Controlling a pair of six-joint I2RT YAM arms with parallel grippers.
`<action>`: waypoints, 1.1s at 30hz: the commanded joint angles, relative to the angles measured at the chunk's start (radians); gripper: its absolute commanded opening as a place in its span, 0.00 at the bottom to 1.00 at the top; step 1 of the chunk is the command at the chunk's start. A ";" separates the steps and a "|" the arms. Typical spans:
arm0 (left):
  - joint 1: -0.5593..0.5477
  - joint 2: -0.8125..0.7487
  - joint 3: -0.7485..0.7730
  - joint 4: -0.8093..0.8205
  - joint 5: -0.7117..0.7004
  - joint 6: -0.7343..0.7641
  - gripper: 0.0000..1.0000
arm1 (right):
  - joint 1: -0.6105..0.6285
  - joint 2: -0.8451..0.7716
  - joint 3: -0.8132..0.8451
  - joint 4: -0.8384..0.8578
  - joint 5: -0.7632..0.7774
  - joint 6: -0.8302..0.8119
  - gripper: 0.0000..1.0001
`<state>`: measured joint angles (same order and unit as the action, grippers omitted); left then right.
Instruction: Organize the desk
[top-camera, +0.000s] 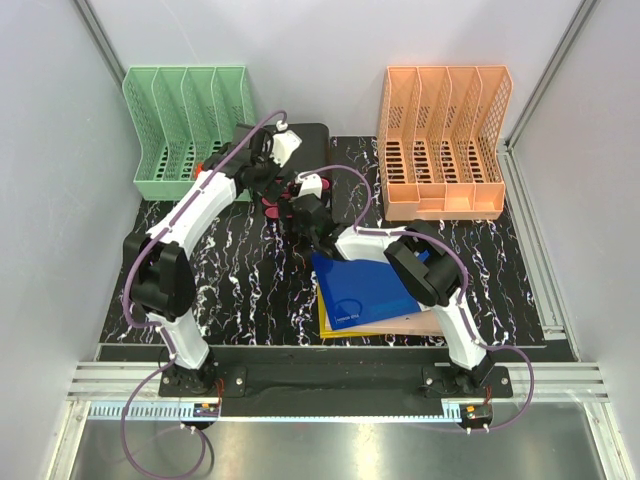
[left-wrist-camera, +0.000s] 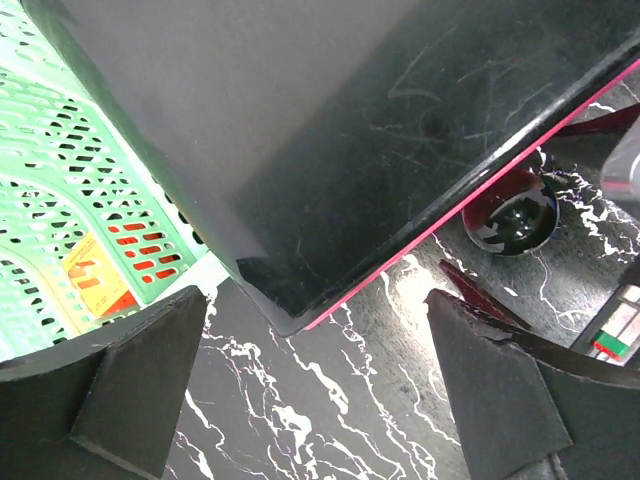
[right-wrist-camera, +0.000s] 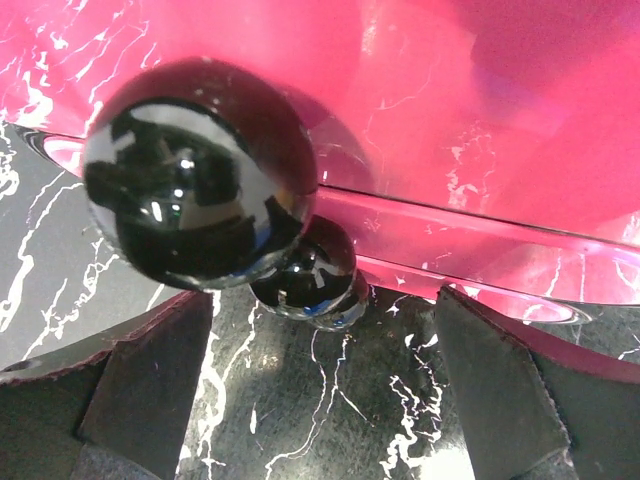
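Hardly begun: green rack (top-camera: 188, 130) and orange rack (top-camera: 445, 140) look empty, folders (top-camera: 365, 285) lie on the surface (top-camera: 240, 275). Both the left hand (left-wrist-camera: 315, 300) and right hand (right-wrist-camera: 322, 300) gape wide, holding nothing.

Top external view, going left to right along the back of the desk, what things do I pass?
Green file rack → black flat case → orange file rack.
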<state>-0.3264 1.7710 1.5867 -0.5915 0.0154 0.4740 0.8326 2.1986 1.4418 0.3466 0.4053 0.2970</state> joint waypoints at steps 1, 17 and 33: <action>0.000 -0.022 0.004 0.007 0.008 0.008 0.98 | -0.020 0.004 0.063 0.040 -0.025 -0.001 1.00; 0.007 -0.143 0.222 -0.074 -0.045 -0.043 0.99 | -0.056 -0.476 -0.101 -0.228 -0.125 -0.050 1.00; -0.054 -0.262 -0.080 -0.248 0.305 -0.199 0.99 | -0.474 -0.406 0.172 -0.748 -0.101 -0.018 0.95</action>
<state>-0.3397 1.4929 1.6550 -0.7811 0.2028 0.3035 0.3809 1.7142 1.5467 -0.2771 0.3138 0.2943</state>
